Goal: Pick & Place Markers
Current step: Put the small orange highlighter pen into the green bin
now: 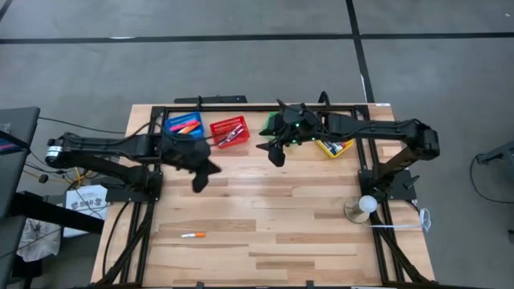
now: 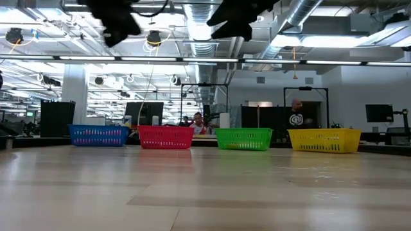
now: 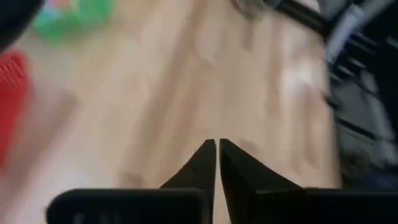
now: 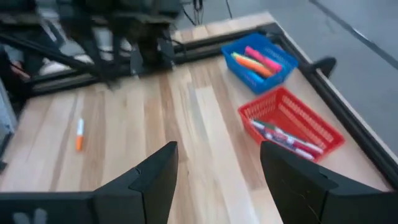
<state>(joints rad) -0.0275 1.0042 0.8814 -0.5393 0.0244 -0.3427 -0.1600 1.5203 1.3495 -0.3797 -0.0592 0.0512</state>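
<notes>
One orange-capped white marker [image 1: 193, 234] lies flat on the table near its near-left part, also in the right wrist view [image 4: 79, 135]. Other markers lie inside the blue basket [image 1: 184, 126] [image 4: 259, 61], the red basket [image 1: 230, 132] [image 4: 290, 127] and the yellow basket [image 1: 335, 147]. My left gripper [image 1: 199, 181] [image 3: 217, 148] hangs shut and empty above the table, just near of the blue basket. My right gripper [image 1: 276, 152] [image 4: 217, 155] is open and empty, raised between the red and green baskets.
Four mesh baskets stand in a row along the far edge: blue [image 2: 98, 135], red [image 2: 166, 136], green [image 2: 243, 138], yellow [image 2: 324, 140]. A small lamp-like stand [image 1: 363, 206] sits at the right edge. Bare wood lies between the baskets and the lone marker.
</notes>
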